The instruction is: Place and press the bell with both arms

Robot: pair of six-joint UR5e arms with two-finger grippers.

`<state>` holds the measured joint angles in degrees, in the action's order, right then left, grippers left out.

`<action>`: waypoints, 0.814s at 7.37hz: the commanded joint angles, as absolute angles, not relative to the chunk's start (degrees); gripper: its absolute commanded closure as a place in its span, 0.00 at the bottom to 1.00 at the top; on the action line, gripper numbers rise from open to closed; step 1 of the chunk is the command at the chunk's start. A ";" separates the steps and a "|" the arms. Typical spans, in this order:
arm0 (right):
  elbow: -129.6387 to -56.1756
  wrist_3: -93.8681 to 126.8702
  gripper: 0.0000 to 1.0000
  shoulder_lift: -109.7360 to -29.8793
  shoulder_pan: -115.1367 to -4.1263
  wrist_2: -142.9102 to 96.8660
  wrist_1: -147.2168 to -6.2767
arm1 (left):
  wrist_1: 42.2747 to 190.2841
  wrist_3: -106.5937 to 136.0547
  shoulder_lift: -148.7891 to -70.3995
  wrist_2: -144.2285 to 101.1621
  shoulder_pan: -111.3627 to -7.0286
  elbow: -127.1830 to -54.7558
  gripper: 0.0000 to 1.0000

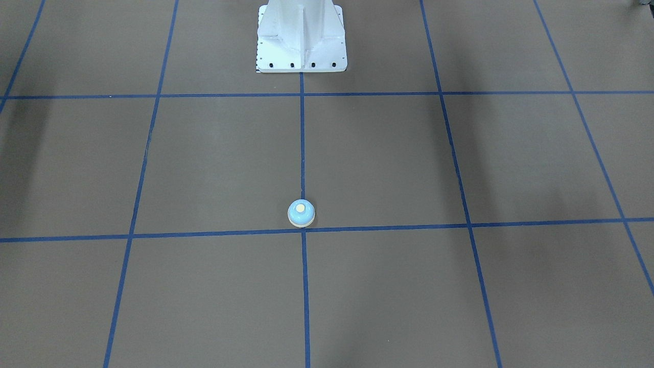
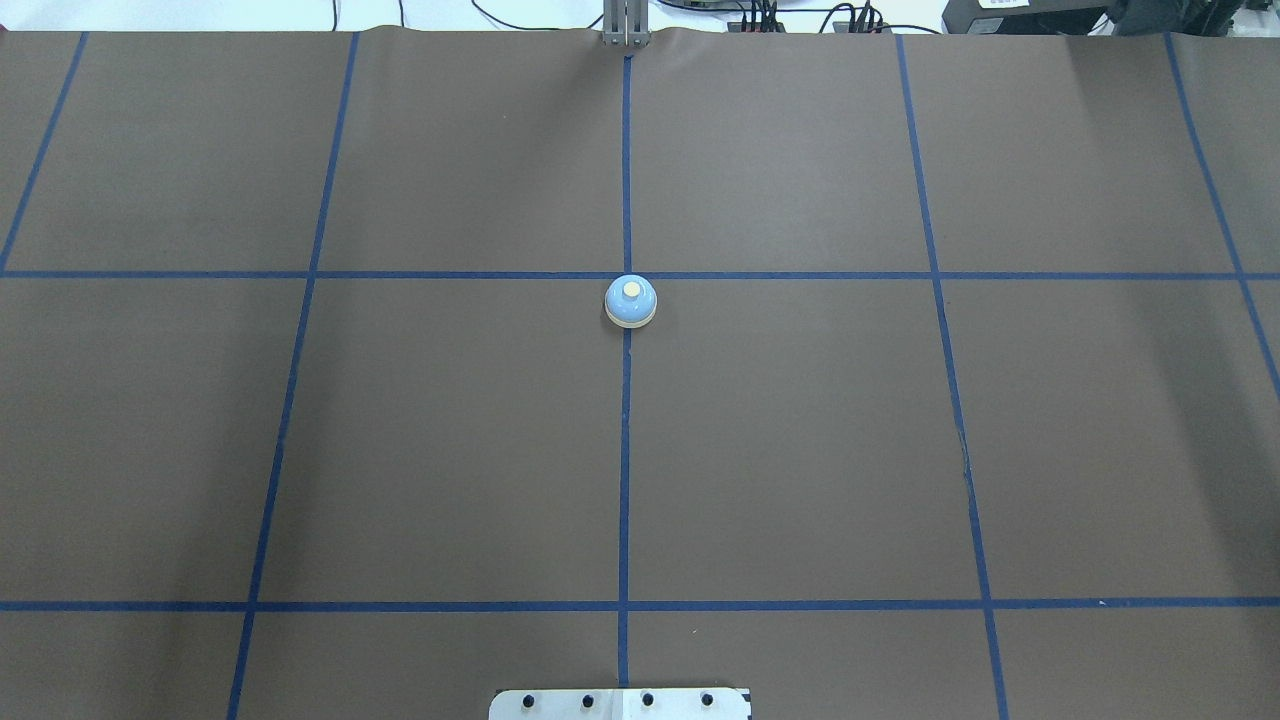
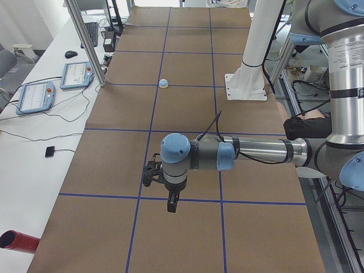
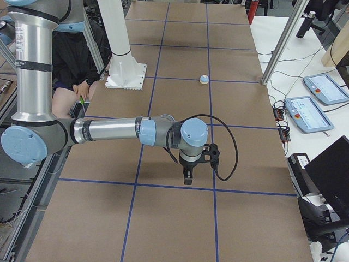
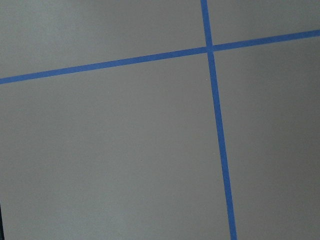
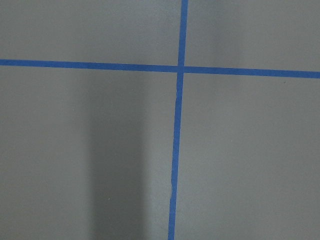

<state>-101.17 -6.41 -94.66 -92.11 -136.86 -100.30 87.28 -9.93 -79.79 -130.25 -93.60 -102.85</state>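
Observation:
The light-blue bell (image 1: 301, 213) with its cream button stands upright and alone on the brown table, on the centre blue tape line. It also shows in the overhead view (image 2: 631, 301) and, small, in both side views (image 3: 164, 83) (image 4: 204, 79). My left gripper (image 3: 172, 203) hangs above the table far from the bell and shows only in the left side view; I cannot tell if it is open or shut. My right gripper (image 4: 187, 177) is likewise far from the bell and shows only in the right side view; I cannot tell its state. Both wrist views show only table and tape.
The white pedestal (image 1: 301, 36) stands at the robot's edge of the table. A metal post (image 2: 626, 25) rises at the far edge. Teach pendants (image 3: 34, 95) and cables lie on the side bench. A red cylinder (image 3: 17, 242) lies off the table. A seated person (image 4: 71, 60) is behind the robot.

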 commanded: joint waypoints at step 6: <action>-101.69 -6.24 0.00 -94.66 -92.11 -136.85 -99.41 | 87.36 -9.93 -79.89 -130.25 -93.60 -102.83 0.00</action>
<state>-101.41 -6.24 -94.66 -92.17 -136.98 -100.04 87.35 -9.93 -79.83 -130.25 -93.60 -102.83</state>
